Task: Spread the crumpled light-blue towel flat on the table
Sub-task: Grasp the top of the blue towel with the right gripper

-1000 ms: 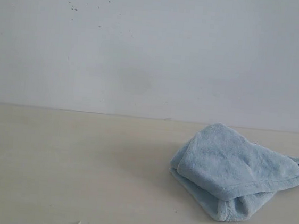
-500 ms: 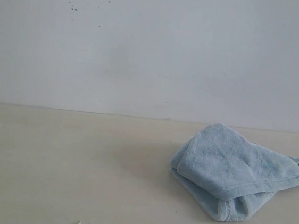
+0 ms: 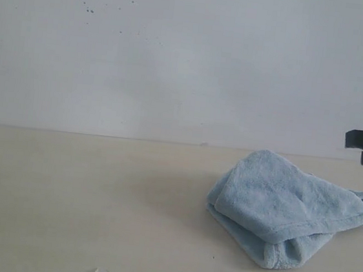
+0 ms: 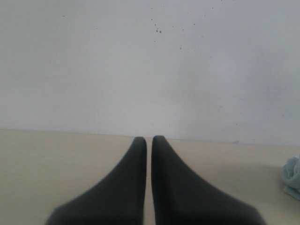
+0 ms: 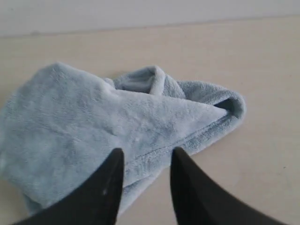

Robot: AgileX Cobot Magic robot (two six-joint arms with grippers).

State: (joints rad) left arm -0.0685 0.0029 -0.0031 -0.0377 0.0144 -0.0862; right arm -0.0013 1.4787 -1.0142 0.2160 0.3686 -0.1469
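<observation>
Towel (image 3: pixel 278 208) pale blue; tabletop (image 3: pixel 83 210) plain cream; wall (image 3: pixel 187 78) white, dark-specked; left end effector (image 4: pixel 146 139) and right end effector (image 5: pixel 144 154) black.

Soft, even light w/ faint shadow beside towel (image 3: pixel 284 205); wrist views slightly blurry.

No readable text or markings.

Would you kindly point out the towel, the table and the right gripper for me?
towel (image 3: pixel 278 201), exterior view, top folded layer.
table (image 3: pixel 64 201), exterior view, bare surface left of the towel.
right gripper (image 5: pixel 146 153), right wrist view, midway between its fingertips.
</observation>
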